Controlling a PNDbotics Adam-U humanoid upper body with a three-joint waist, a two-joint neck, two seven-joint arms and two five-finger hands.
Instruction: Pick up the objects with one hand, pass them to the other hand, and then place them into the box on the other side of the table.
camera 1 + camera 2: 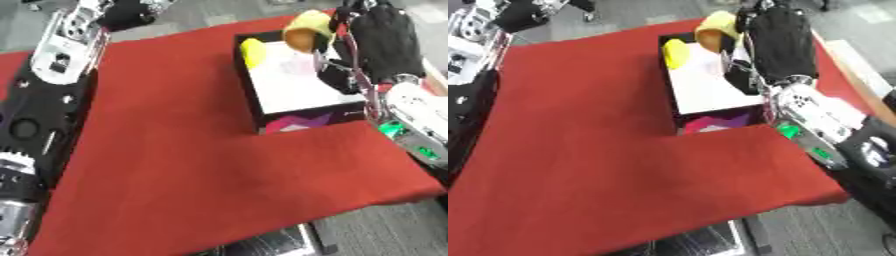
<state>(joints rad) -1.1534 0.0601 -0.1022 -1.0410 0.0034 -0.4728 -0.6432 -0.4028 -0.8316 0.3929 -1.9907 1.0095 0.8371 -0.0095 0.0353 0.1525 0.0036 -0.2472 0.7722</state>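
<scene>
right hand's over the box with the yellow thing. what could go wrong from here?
1. The right hand holds the yellow object over the far rim of the box, not its middle; released here, it might land outside.
2. A yellow piece already lies in the box's far corner; the drop could hit it.
3. The hand is close to the box's right wall and might nudge it.

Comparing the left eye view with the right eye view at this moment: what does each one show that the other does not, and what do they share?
Only the left eye view shows the left arm's silver joints at the lower left edge. The right eye view shows more of the tan strip beyond the red cloth's right edge. Both show the red cloth, the open box with a yellow object inside, and the right robot hand holding a yellow and brown object above the box's far end.
</scene>
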